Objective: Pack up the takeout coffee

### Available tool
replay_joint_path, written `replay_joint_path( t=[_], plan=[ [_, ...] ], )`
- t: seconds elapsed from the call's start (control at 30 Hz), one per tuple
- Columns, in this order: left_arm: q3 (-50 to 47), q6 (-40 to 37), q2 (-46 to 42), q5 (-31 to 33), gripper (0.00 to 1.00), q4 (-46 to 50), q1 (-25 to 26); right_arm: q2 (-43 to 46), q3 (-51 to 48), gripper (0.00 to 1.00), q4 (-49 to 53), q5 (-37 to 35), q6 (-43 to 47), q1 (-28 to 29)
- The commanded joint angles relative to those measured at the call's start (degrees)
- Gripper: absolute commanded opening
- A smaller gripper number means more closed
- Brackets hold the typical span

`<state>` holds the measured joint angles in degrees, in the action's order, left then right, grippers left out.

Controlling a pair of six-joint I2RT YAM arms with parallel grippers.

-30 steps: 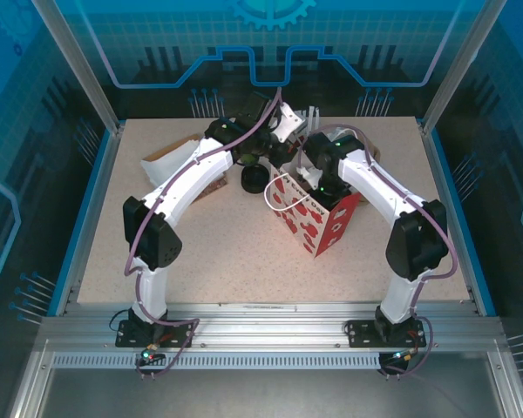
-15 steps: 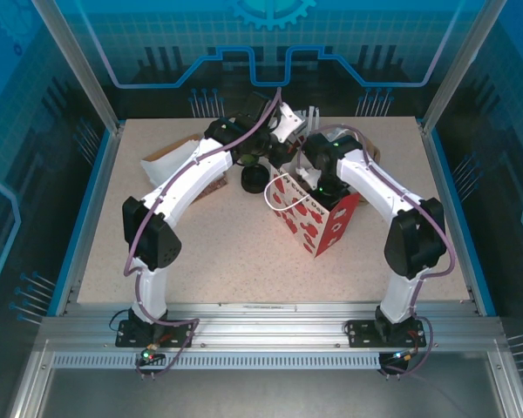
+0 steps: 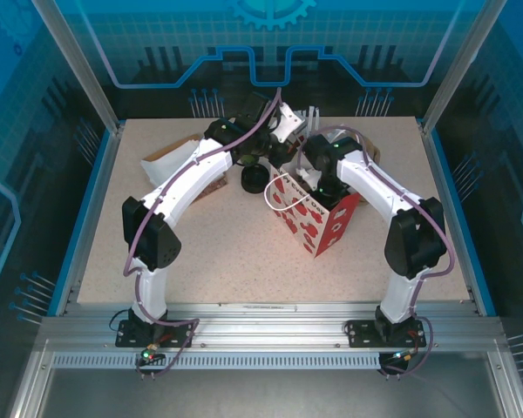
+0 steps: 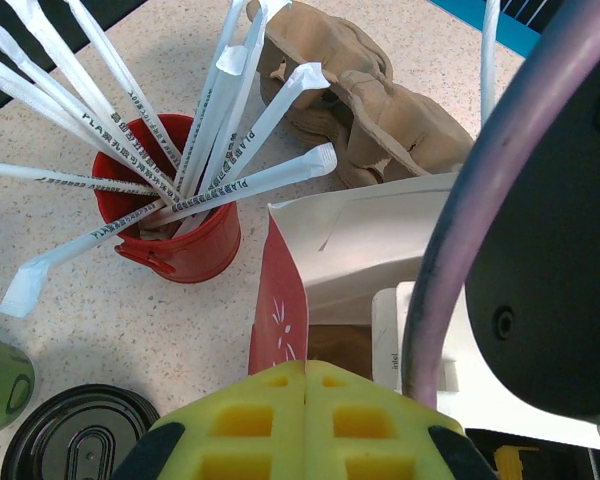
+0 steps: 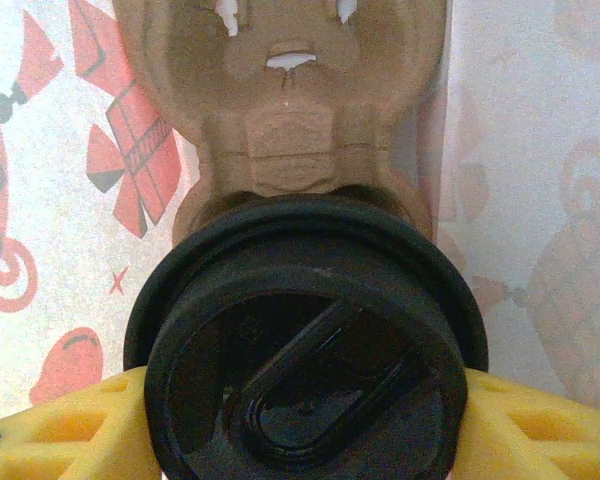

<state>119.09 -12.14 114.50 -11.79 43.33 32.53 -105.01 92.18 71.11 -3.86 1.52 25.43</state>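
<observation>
White arm links (image 3: 192, 174) with black joints (image 3: 154, 244), lilac cables (image 4: 450, 250) and yellow gridded pincer pads (image 4: 270, 420).

Speckled beige tabletop (image 3: 218, 252) inside blue translucent walls (image 3: 375, 43) (printed circuit lines), aluminium rails (image 3: 270, 335) along the near edge.

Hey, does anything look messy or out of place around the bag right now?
Only the straws in the red cup: they fan out every way, and one droops over the rim toward the table.
</observation>
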Motion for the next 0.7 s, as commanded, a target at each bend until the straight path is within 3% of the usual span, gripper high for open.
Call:
replay_joint_path(
  t=[0.0, 0.4, 0.53, 0.67],
  plan=[
    [-1.6, -0.3, -1.6, 0.5, 0.03, 2.3, 0.0, -6.0, -4.7, 0.32, -3.2, -3.7, 0.1, -1.7],
    [-2.0, -0.2, -1.8, 0.5, 0.03, 2.0, -0.1, -5.6, -4.4, 0.37, -3.5, -6.0, -0.4, -1.4],
    [-1.9, 0.0, -1.9, 0.3, 0.03, 1.6, -0.1, -3.0, -2.7, 0.46, -3.4, -4.0, 0.0, -0.9],
    [-1.9, 0.4, -1.9, 0.0, 0.04, 1.4, -0.1, -1.2, -1.0, 0.62, -3.1, -2.3, 0.4, -0.6]
  ],
)
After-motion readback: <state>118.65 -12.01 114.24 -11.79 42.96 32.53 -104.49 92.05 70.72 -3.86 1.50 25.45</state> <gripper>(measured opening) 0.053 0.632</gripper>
